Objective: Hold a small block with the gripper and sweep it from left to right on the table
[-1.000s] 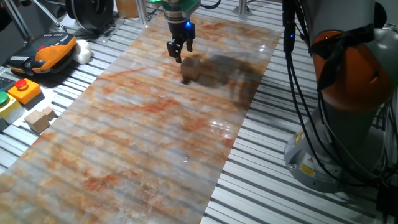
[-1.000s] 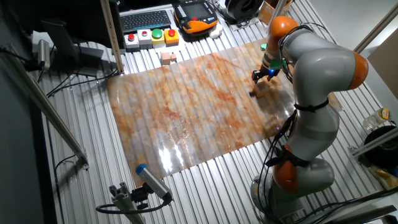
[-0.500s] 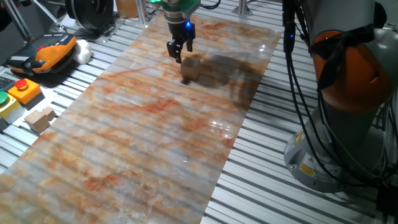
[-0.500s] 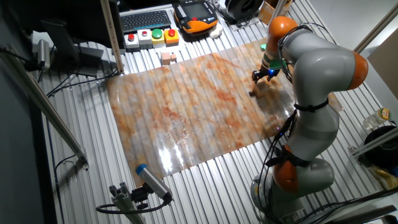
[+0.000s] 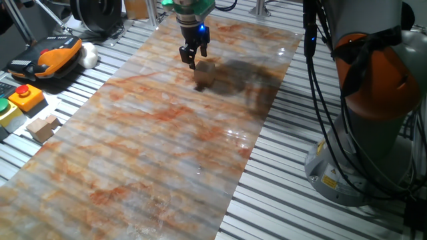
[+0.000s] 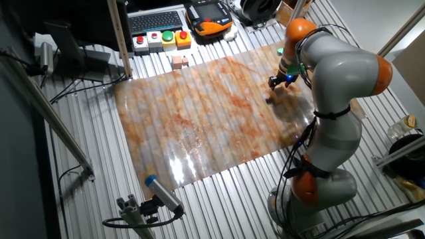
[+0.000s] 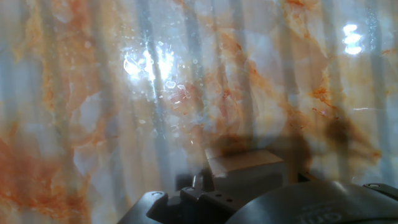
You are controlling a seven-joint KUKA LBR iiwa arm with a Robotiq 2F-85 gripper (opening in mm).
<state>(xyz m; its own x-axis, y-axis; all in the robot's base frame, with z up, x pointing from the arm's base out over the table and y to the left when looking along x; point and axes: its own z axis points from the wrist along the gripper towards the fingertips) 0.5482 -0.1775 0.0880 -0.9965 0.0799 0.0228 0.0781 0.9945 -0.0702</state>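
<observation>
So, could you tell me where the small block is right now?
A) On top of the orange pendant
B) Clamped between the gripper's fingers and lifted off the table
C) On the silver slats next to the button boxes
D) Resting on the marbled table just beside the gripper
D: the small block sits on the table just below and beside the gripper, whose fingertips are not around it.

- Open marbled table point(image 5: 153, 140) stretches bare toward the near end;
- small block point(image 5: 203, 75) sits just beside the gripper point(image 5: 189, 60);
- joined tan blocks point(image 5: 42, 127) lie off-board.
</observation>
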